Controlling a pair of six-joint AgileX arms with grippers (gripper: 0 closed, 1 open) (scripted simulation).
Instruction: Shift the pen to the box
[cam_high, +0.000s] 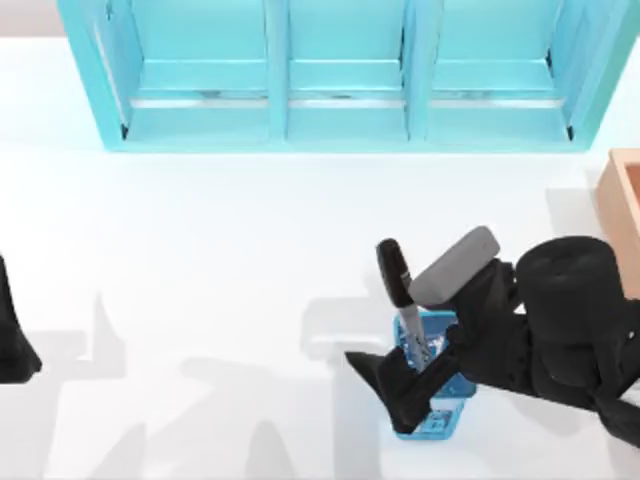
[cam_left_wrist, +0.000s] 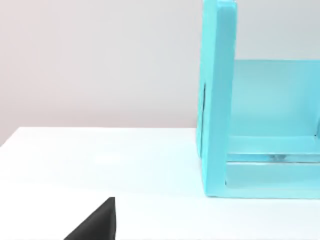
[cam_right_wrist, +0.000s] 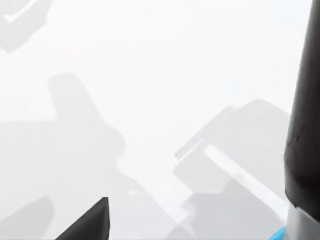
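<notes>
The pen (cam_high: 402, 300), black cap over a grey-white barrel, stands leaning in the small blue mesh basket (cam_high: 446, 402) at the front right of the table. My right gripper (cam_high: 388, 388) is low beside the basket's left side, open, with the pen's lower barrel close to its fingers. In the right wrist view the pen (cam_right_wrist: 304, 115) rises very near at one side and one dark fingertip (cam_right_wrist: 95, 222) shows apart from it. The tan box (cam_high: 622, 215) sits at the table's right edge, behind the right arm. My left arm (cam_high: 14, 340) is parked at the left edge.
A big cyan three-bay shelf (cam_high: 340, 70) spans the back of the table; its end wall (cam_left_wrist: 217, 100) rises ahead in the left wrist view, with one dark fingertip (cam_left_wrist: 99, 224) low in front. White tabletop (cam_high: 200, 250) stretches between the two arms.
</notes>
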